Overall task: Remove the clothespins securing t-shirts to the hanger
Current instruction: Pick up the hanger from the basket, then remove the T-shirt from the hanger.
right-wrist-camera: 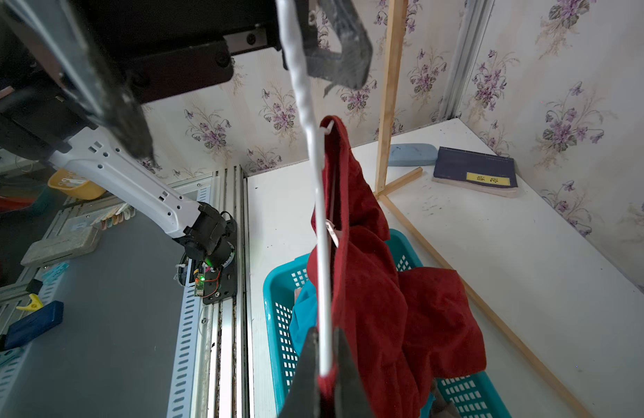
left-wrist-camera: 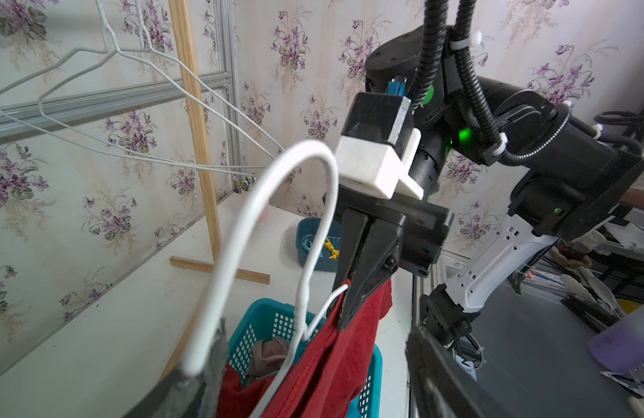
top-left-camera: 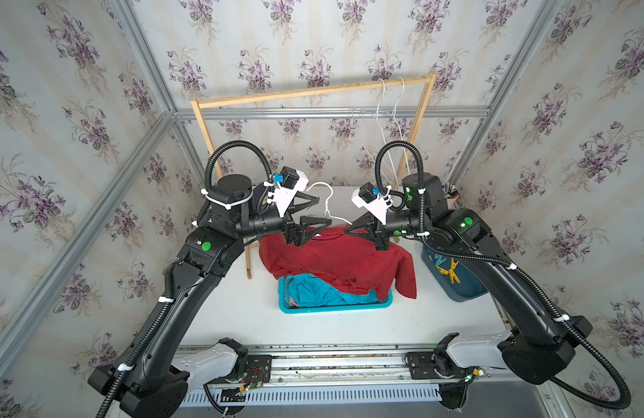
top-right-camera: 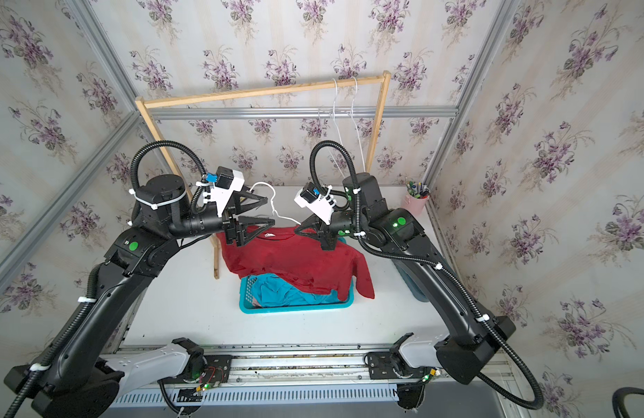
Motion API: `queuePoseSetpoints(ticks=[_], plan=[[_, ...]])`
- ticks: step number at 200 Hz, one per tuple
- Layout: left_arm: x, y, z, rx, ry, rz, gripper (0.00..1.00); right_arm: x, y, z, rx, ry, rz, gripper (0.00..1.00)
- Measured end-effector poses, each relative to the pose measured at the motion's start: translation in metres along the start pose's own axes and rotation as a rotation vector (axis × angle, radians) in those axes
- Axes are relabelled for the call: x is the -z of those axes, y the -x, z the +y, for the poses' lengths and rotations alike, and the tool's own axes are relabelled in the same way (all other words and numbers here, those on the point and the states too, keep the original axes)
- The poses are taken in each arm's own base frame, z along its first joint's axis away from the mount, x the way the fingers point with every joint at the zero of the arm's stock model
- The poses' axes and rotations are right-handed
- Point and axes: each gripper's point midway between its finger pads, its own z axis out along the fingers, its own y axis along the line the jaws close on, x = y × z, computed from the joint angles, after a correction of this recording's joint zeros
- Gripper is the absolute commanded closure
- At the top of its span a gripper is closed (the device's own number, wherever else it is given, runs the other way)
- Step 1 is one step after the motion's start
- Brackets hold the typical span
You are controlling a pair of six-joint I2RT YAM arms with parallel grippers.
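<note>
Nearly done, we judge: above the basket [top-left-camera: 335, 308] our right jaws clamp the pin-free red t-shirt [top-left-camera: 335, 260]; left jaws stand wide.

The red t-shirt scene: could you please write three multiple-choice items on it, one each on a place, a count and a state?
1. Where do the loose clothespins lie? A in the right gripper; B in the dark blue tub; C on the wooden rack.
2. How many bare wire hangers hang on the wooden rack? A none; B two; C four.
3. The right gripper is: A wide open; B shut on the red t-shirt and its hanger; C out of view.
Key: 1 B, they show inside the tub; 2 B, two hooks over the rail; 3 B, wrist views show jaws pinching wire and cloth.
</note>
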Motion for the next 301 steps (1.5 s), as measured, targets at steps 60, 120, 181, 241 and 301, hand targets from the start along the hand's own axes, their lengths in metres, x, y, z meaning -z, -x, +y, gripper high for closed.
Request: queuePoseSetpoints(ticks=[60,120,181,241,301], plan=[[-0.02,-0.009,0.006,0.064,-0.085,0.035,0.93,-0.006,0.002,0.001,0.006,0.039,-0.004,1.0],[0.005,0.003,0.006,0.014,-0.035,-0.009,1.0,0.004,0.009,-0.018,0.028,-0.109,-0.041,0.23],[0.039,0.01,0.03,-0.031,0.085,-0.046,1.0,0.033,-0.007,-0.046,-0.004,-0.339,0.015,0.24],[0.055,0.026,0.025,-0.072,0.039,-0.078,1.0,0.038,-0.022,-0.067,-0.019,-0.449,0.111,0.35],[0.057,0.022,0.027,-0.07,0.026,-0.074,1.0,0.026,-0.044,-0.084,-0.077,-0.442,0.197,1.0]])
